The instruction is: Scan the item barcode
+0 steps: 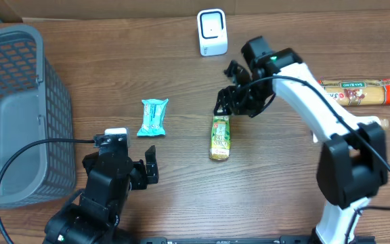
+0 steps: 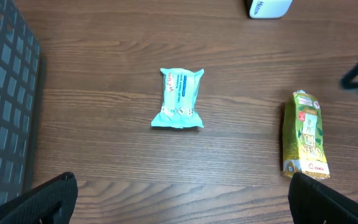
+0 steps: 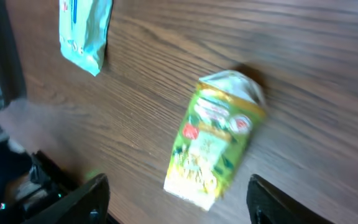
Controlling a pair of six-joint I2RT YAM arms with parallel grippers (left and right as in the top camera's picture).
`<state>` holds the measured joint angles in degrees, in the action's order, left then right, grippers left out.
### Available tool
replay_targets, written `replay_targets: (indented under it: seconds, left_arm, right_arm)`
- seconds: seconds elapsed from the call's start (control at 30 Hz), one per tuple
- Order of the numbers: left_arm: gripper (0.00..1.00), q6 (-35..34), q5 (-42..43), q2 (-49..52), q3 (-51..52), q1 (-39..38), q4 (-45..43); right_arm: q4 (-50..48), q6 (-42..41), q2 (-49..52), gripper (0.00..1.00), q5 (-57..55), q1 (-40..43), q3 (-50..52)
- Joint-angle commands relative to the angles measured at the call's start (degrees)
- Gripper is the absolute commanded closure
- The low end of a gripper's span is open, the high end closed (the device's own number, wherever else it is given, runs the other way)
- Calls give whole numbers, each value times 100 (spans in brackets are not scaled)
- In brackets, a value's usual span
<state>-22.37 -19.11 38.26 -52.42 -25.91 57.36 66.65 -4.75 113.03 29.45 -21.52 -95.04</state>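
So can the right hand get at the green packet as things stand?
Probably yes: the right hand hangs open by the far end of the green packet, and nothing lies between them.

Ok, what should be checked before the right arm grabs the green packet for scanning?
1. Right end effector open: ok.
2. Green packet lined up between the jaws in the wrist view: ok.
3. Green packet lying flat, nothing gripping it: ok.
4. Barcode side facing up: cannot tell.
5. White scanner upright and unobstructed: ok.
6. Left end effector open, holding nothing, clear of the green packet: ok.
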Motion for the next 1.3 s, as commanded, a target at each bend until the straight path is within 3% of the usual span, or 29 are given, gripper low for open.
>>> replay_targets:
  seconds: [0.0,0.17,0.3,0.6,0.8,0.83,0.87,1.0,1.1,1.2,1.27]
  left_arm:
    - [0,-81,-76,-13,31,-37,-22]
    - [0,-81,-76,-13,31,-37,-22]
    - [1,-81,-76,-13,31,-37,-20]
    - [0,-81,-76,-13,31,-37,-22]
    - [1,-81,-76,-13,31,-37,-22]
    - [1,-81,-76,-13,31,-37,-22]
    - [0,-81,-76,-13,31,-37,-22]
    - [0,-79,-76,-13,31,-37,-20]
    - [0,-81,-76,-13,31,-37,-22]
    - [0,-81,-76,-13,31,-37,-22]
    - [0,-81,-76,-13,31,-37,-22]
  right_arm:
    - [52,-629,-234,29,-658,203,26]
    - [-483,-1202,-223,37,-1012,221,780]
    - [-979,-1222,-223,39,-538,175,1333]
    - [-1788,-1191,-221,31,238,-365,2009]
    - [-1980,-2243,-131,29,-243,-678,2312]
    - [-1967,-2284,-114,34,-243,-678,2310]
    - [-1963,-2341,-111,45,-247,-678,2310]
    - [-1969,-2339,-111,57,-247,-684,2310]
    - [-1991,-2337,-114,78,-264,-686,2308]
    - [-1985,-2332,-116,92,-269,-671,2253]
    - [-1862,-2212,-127,95,-361,-625,2109]
